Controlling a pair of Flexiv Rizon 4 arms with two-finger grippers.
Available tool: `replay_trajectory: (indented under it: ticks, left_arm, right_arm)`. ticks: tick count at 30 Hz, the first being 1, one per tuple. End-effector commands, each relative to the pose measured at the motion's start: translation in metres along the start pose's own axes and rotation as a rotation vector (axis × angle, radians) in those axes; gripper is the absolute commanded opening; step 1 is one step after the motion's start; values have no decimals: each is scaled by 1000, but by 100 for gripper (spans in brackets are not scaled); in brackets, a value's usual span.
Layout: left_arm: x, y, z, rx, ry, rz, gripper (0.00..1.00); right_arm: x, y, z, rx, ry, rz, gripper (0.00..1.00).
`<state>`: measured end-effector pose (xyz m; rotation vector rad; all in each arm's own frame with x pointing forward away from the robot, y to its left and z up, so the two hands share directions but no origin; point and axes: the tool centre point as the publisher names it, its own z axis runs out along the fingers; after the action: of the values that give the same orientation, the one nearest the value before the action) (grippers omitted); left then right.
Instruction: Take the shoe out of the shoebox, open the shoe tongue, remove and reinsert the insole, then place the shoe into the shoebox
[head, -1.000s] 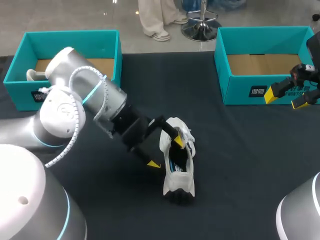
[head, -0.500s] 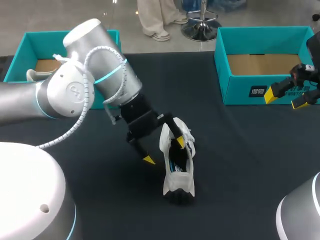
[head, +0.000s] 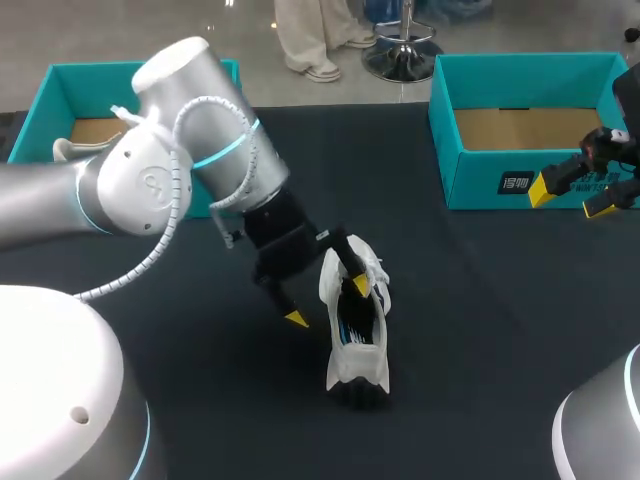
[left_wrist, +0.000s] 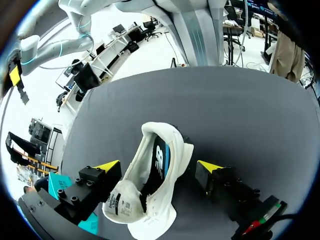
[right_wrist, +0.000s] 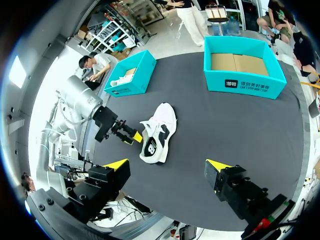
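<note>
The white sneaker (head: 352, 335) sits on the dark table in the middle of the frame, out of the teal shoebox (head: 478, 172) at upper right. My left gripper (head: 328, 301) is spread wide around its ankle end, maybe to pull the tongue. My right gripper (head: 571, 197) hangs spread at the right edge.

Light falls evenly from above, soft and with no single hard source. In the head view the dark surface (head: 500, 330) takes it matte, without glare, and the white shoe (head: 350, 368) throws only a faint, soft-edged shadow close round its sole. The left arm (head: 190, 130) shows gentle highlights along its pale shell. In the left wrist view the same surface looks a much paler grey, and the shoe's upper is bright, nearly washed out.
</note>
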<state>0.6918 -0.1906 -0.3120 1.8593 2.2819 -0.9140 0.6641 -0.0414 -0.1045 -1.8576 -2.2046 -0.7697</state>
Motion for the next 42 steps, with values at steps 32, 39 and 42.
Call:
replay_trajectory:
  ticks: [32, 39, 42]
  left_arm:
    - [-10, -5, 52, -109, 379, 108, 0]
    - [0, -5, 63, -111, 423, 101, 0]
    - [3, -6, 63, -114, 431, 97, 0]
  right_arm:
    - [0, 4, 1, 8, -2, 2, 100]
    - [0, 4, 1, 8, -2, 2, 100]
    - [0, 4, 1, 8, -2, 2, 100]
